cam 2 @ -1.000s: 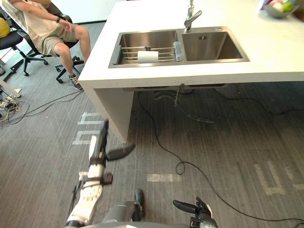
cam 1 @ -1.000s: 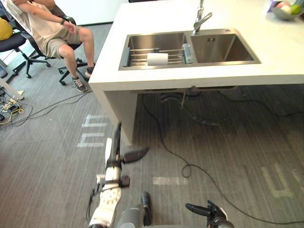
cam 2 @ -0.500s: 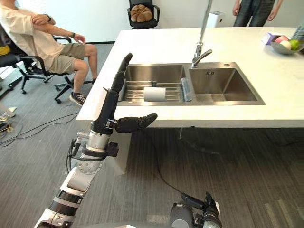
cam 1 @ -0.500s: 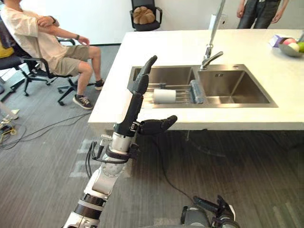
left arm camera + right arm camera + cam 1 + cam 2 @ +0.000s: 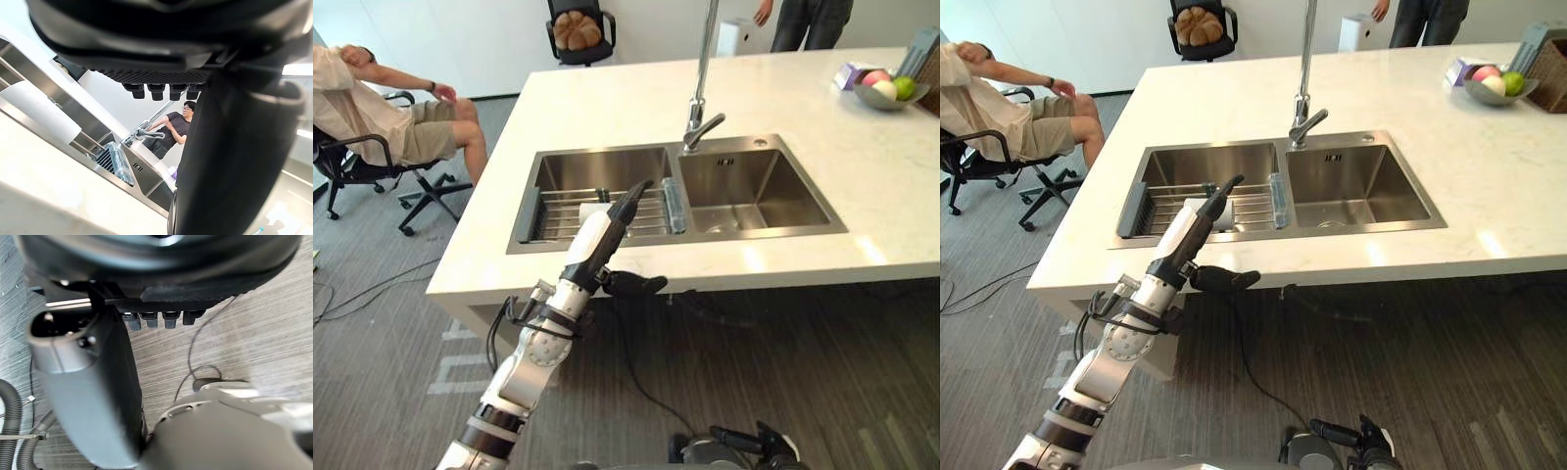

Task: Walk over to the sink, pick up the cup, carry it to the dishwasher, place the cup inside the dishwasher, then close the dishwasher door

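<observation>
Robot closing on sink. Left hand lowering from raised pose, reaching toward 12 o'clock, fingers straight, thumb spread, gripping nothing. Cup lying on rack, partly hidden behind fingers. Right hand hanging at 6 o'clock, fingers relaxed. Grasp pending.

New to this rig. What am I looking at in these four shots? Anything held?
It is a two-legged humanoid robot with finger hands. The two wide pictures come from its head camera, looking down; the two close-ups come from cameras on each wrist. The left hand, open, reaches towards the sink in a pale counter. A white cup lies on its side on the rack in the left basin. The right hand hangs low over the floor, open. Neither holds anything. A fruit bowl sits far right.
</observation>
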Controlling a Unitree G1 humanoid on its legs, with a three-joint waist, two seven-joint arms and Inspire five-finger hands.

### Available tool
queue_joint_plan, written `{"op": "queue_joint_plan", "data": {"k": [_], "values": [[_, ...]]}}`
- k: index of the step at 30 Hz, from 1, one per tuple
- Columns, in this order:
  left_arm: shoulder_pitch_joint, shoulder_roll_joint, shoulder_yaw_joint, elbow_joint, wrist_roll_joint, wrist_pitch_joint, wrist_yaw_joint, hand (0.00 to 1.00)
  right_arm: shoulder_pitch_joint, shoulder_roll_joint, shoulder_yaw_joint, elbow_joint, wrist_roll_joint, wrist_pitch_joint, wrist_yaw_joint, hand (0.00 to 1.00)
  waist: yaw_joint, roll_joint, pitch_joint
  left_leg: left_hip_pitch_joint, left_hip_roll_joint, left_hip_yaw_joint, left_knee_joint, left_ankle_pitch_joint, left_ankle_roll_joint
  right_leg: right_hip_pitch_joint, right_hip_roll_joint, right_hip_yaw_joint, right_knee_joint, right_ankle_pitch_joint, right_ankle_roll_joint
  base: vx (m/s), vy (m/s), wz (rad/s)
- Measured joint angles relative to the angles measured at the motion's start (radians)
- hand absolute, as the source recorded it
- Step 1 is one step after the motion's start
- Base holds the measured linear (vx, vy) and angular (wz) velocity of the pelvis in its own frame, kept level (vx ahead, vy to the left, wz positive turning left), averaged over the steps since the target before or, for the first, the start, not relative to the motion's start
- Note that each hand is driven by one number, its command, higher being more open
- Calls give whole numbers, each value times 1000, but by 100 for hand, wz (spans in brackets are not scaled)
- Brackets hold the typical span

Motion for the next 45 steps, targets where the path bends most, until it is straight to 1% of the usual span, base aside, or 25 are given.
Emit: {"op": "queue_joint_plan", "data": {"k": [1, 2, 3, 4, 5, 6, 7, 8, 9, 10, 11, 12, 15, 19, 23, 30, 38, 41, 43, 45], "values": [[-1, 7, 1, -6, 5, 0, 0, 100, 1, 1, 0, 10, -1, -3, 3, 100, 1, -7, -3, 2, -40, 19, -116, -55, -16, 9, -13, 18, -18, 11, -6, 185, -60, -36], [-4, 14, 3, -17, 8, -1, 0, 100, 1, 0, -1, 21, -2, -9, 8, 100, 2, -8, -4, 15, -77, 26, -246, -62, -22, 10, -23, 27, -31, 28, 8, 114, -36, -36], [-11, 18, 4, -21, 18, -3, 1, 100, 0, -2, -1, 28, -3, -11, 13, 100, 3, -6, -6, 23, -96, 32, -333, -57, -20, 7, -26, 35, -36, 31, 10, 103, 19, -35], [-32, 26, 8, -21, 37, -7, 1, 100, -3, -5, -5, 39, -6, -12, 25, 100, 5, -3, -8, 39, -117, 42, -479, -26, -16, 8, -27, 44, -37, 39, 17, 99, 48, -30], [-51, 34, 8, -13, 44, -8, 2, 100, -4, -3, -10, 45, -10, -12, 28, 100, 3, -2, -8, 62, -128, 42, -582, 17, -21, 13, -26, 48, -37, 42, 21, 205, 116, -43], [-75, 45, 10, 0, 62, -5, 8, 100, -1, -1, -21, 45, -10, -14, 30, 100, 0, 8, -15, 108, -142, 40, -736, 138, -38, 17, -18, 46, -37, 42, 24, 196, 120, -36], [-83, 51, 10, 1, 66, -2, 9, 100, 0, -3, -23, 45, -10, -18, 33, 100, -3, 16, -21, 118, -143, 38, -770, 204, -45, 17, -11, 46, -37, 37, 31, 209, 165, -29], [-94, 65, 11, 7, 72, 2, 15, 100, 0, 3, -25, 47, -10, -25, 34, 100, -16, 12, -25, 132, -152, 42, -801, 211, -37, 18, -16, 47, -38, 36, 37, 122, 148, 3], [-121, 77, 10, 19, 80, 12, 15, 100, 6, 13, -29, 41, -10, -38, 38, 100, -31, 2, -28, 131, -167, 30, -817, 216, -34, 17, -27, 47, -42, 36, 54, 100, 146, 13], [-132, 84, 11, 25, 80, 17, 15, 100, 8, 16, -31, 41, -9, -40, 38, 100, -33, -2, -31, 131, -174, 28, -825, 218, -31, 17, -32, 46, -47, 36, 56, 70, 127, 21], [-147, 102, 12, 36, 80, 30, 15, 100, 8, 20, -31, 41, -10, -40, 38, 100, -38, -7, -33, 131, -186, 23, -839, 222, -25, 21, -42, 44, -62, 36, 65, 55, 115, 18], [-152, 118, 13, 41, 80, 43, 14, 100, 8, 20, -30, 41, -10, -38, 38, 100, -41, -7, -34, 133, -197, 15, -846, 225, -21, 31, -51, 39, -79, 39, 72, 54, 109, 20], [-152, 142, 14, 46, 81, 73, 2, 100, 12, 17, -28, 41, -11, -19, 38, 100, -37, -9, -34, 156, -208, 4, -864, 226, -20, 68, -58, 25, -115, 48, 86, 41, 71, 17], [-152, 157, 16, 49, 115, 101, -39, 100, 6, 13, -19, 40, -11, 4, 38, 100, -38, -9, -37, 163, -207, -3, -880, 229, -16, 76, -54, 17, -134, 52, 90, 0, 6, 5], [-168, 157, 11, 88, 123, 139, -104, 100, 4, 15, -12, 40, -7, 14, 23, 100, -42, -13, -45, 162, -205, -8, -892, 236, -17, 80, -49, 10, -153, 60, 97, 10, -5, 2], [-212, 181, 8, 131, 121, 215, -115, 100, 3, 15, 22, 29, -7, 42, 10, 100, -42, -34, -57, 156, -203, -10, -893, 235, -17, 90, -43, 13, -185, 76, 99, 26, -4, 0], [-253, 183, -3, 169, 122, 230, -115, 100, 2, 13, 43, 6, -6, 51, 4, 100, -43, -38, -60, 157, -204, 5, -893, 236, -17, 102, -39, 32, -229, 109, 97, -13, 0, -6], [-314, 184, -15, 219, 147, 243, -116, 100, 2, 13, 43, 0, -6, 59, 5, 100, -44, -39, -60, 157, -205, 9, -894, 237, -15, 102, -39, 37, -233, 114, 98, -12, -1, -5], [-353, 195, -31, 241, 167, 253, -134, 100, 2, 13, 43, 0, -4, 65, 6, 100, -46, -39, -60, 157, -206, 11, -894, 237, -15, 101, -40, 40, -234, 116, 99, 4, 1, -5], [-387, 216, -54, 262, 199, 255, -159, 100, 1, 13, 43, -1, -1, 69, 10, 100, -56, -39, -60, 157, -208, 18, -894, 237, -15, 100, -39, 47, -241, 121, 99, 21, 3, -9]]}}
